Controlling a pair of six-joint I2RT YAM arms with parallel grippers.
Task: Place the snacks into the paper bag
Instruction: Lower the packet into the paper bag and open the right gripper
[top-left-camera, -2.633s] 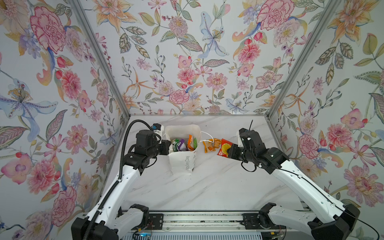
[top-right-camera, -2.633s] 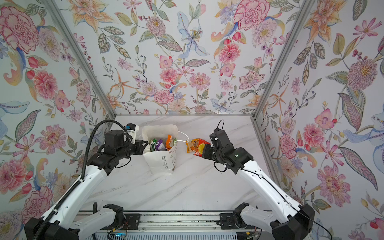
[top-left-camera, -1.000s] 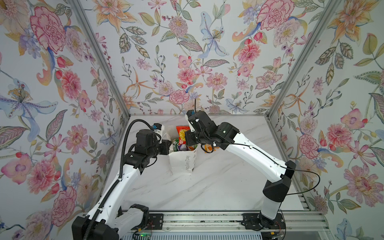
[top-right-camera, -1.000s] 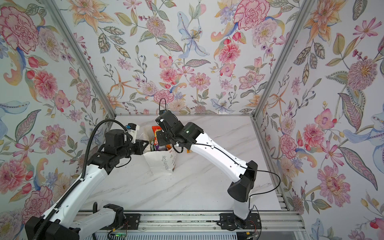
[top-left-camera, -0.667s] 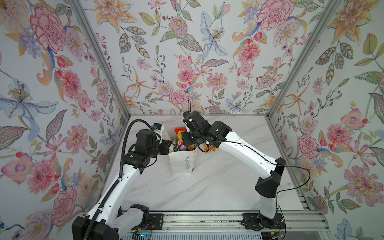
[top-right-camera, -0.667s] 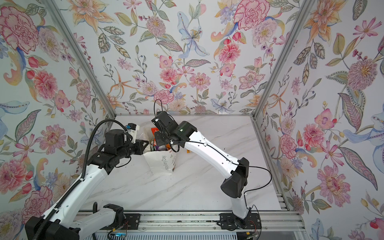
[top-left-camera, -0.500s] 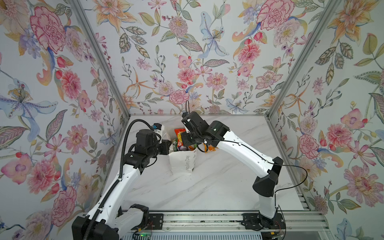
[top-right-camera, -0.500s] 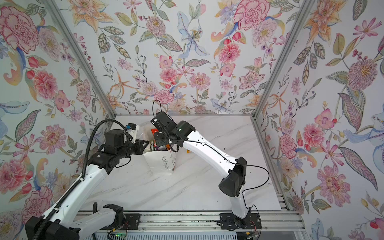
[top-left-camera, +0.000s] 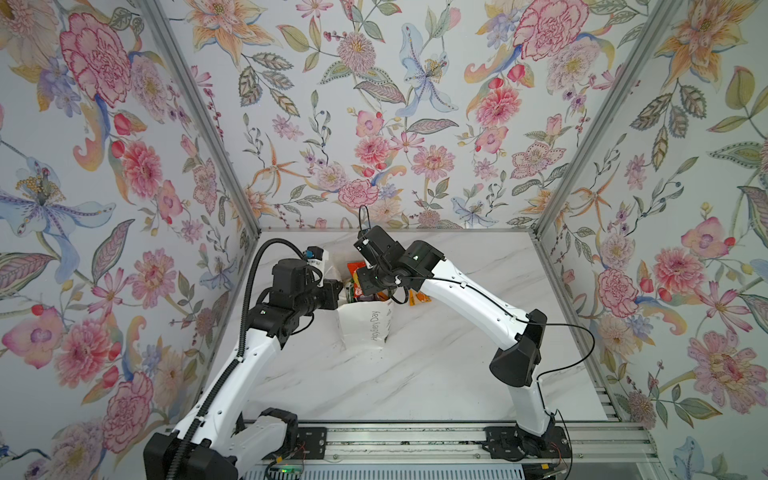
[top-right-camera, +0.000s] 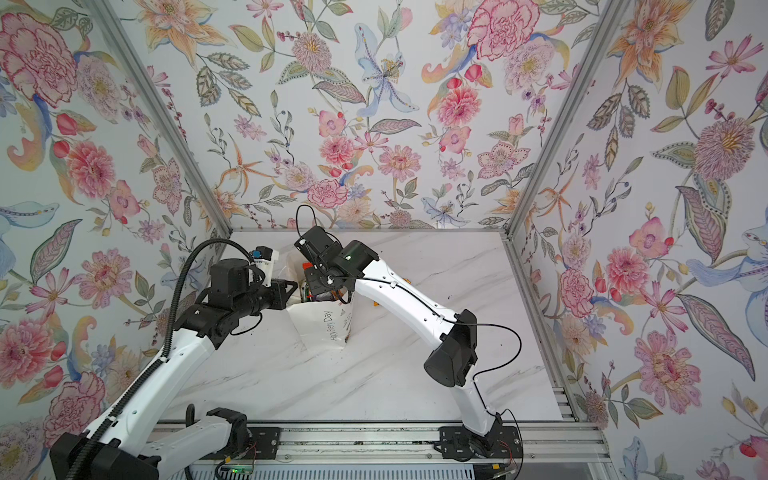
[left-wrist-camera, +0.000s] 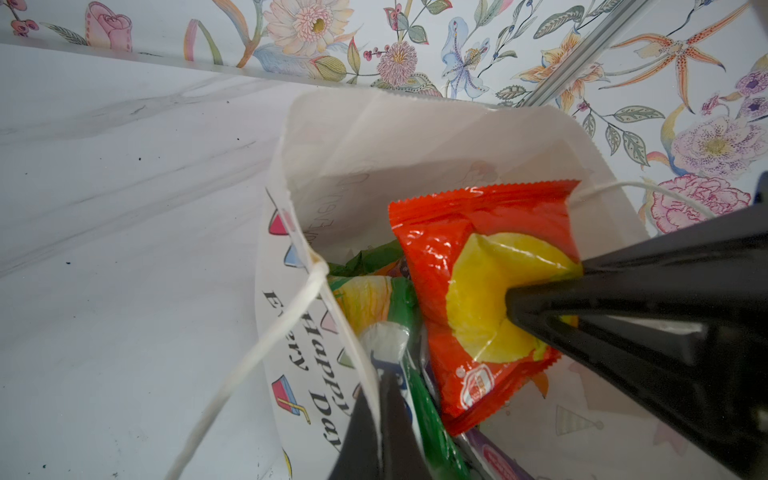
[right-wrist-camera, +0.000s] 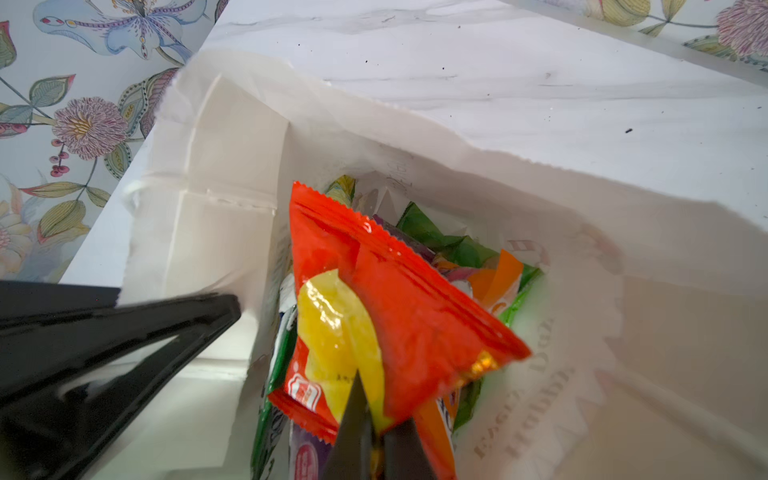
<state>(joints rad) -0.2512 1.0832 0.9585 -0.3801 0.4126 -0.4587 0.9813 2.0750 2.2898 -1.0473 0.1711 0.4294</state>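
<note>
The right gripper (right-wrist-camera: 380, 415) has its fingers clenched on a red packet (right-wrist-camera: 409, 316) with a yellow panel, pinching it at one edge, and no gap shows between the tips. The red packet hangs tilted in the open mouth of the paper bag (top-left-camera: 365, 328), above the snacks already inside. These are a green packet (right-wrist-camera: 432, 239), an orange packet (right-wrist-camera: 500, 274) and a purple packet (right-wrist-camera: 305, 453) lower in the bag; contact between the red packet and these cannot be told. The left gripper (left-wrist-camera: 376, 395) has its fingers clamped on the bag's rim, at the printed wall reading "Happy Every Day", with one finger inside the bag and one outside. A white cord handle (left-wrist-camera: 270, 345) droops outside that same wall. The bag stands upright on the marble tabletop (top-left-camera: 415, 374) with its mouth open. In a top view a second orange packet (top-left-camera: 417, 297) lies on the tabletop just beside the bag and outside it, on the side opposite the left gripper's hold
</note>
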